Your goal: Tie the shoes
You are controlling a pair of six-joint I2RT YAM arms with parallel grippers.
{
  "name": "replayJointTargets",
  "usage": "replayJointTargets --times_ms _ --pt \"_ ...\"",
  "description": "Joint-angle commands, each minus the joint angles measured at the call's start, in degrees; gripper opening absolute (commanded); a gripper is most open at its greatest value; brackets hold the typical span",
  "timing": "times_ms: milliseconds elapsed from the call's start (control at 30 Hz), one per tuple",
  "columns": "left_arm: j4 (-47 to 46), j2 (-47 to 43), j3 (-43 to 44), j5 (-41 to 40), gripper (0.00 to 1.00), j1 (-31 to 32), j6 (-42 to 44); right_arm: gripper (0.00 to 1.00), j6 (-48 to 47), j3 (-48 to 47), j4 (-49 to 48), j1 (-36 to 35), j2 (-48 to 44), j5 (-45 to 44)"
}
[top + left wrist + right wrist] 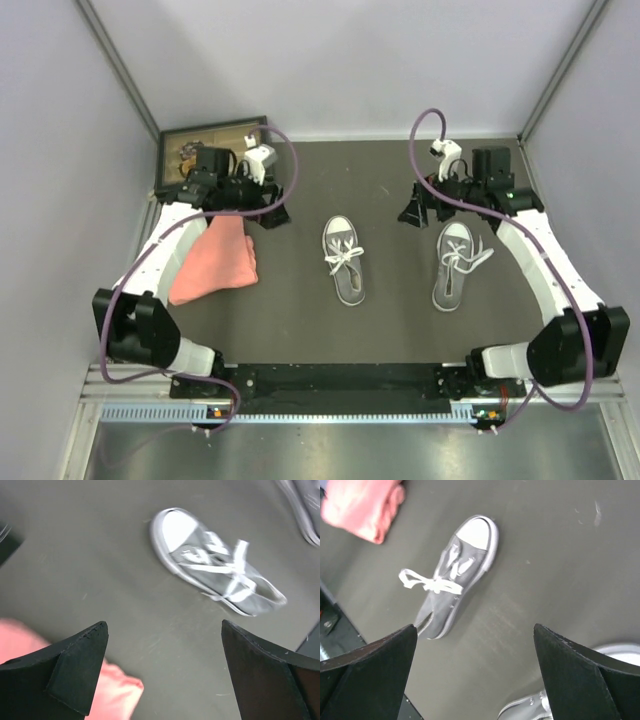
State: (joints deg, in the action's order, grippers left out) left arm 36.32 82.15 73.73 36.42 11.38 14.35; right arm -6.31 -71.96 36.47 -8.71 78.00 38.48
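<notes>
Top view, both shoes on the dark table (380, 180), toes toward 12 o'clock.

Left claw (268, 216): spread wide and empty, held above the table. The centre shoe (343, 258) lies at about 4 o'clock from it, apart and untouched. In the left wrist view the shoe sits beyond the fingers (75, 670), toward 1 o'clock. The pink cloth (215, 260) lies at about 7 o'clock from the claw.

Right claw (414, 212): spread wide and empty. The right-hand shoe (455, 265) lies near it at about 5 o'clock, with no contact.

Laces: white, gathered mid-shoe on each, with ends trailing off to the side. The pictures do not show whether either is knotted.
</notes>
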Motion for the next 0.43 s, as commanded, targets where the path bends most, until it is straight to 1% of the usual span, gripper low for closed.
replayJointTargets --times_ms 0,33,133,200,267,400 --pt "6.75 3.63 2.38 -13.29 0.98 -1.71 -12.94 0.99 4.89 7.35 -2.10 0.27 -5.47 -12.78" --pt "7.01 4.07 1.77 -15.75 0.99 -1.88 -12.86 0.99 4.55 10.24 -2.10 0.27 -6.44 -13.34" --pt "5.62 3.29 -2.09 -19.36 0.99 -1.88 -12.85 0.99 4.55 15.26 -2.80 0.36 -10.40 -15.10" --pt "3.60 2.49 -5.35 -20.42 0.99 -1.88 -13.21 0.99 4.29 18.16 -3.51 0.36 -13.46 -16.32" --pt "2.10 0.91 -7.89 -21.39 0.99 -1.88 -13.38 0.99 3.41 19.31 -3.07 0.36 -15.06 -16.94" --pt "0.25 -1.37 -8.87 -21.48 0.98 -1.80 -13.47 0.99 3.05 19.67 -2.54 0.36 -18.31 -17.56"
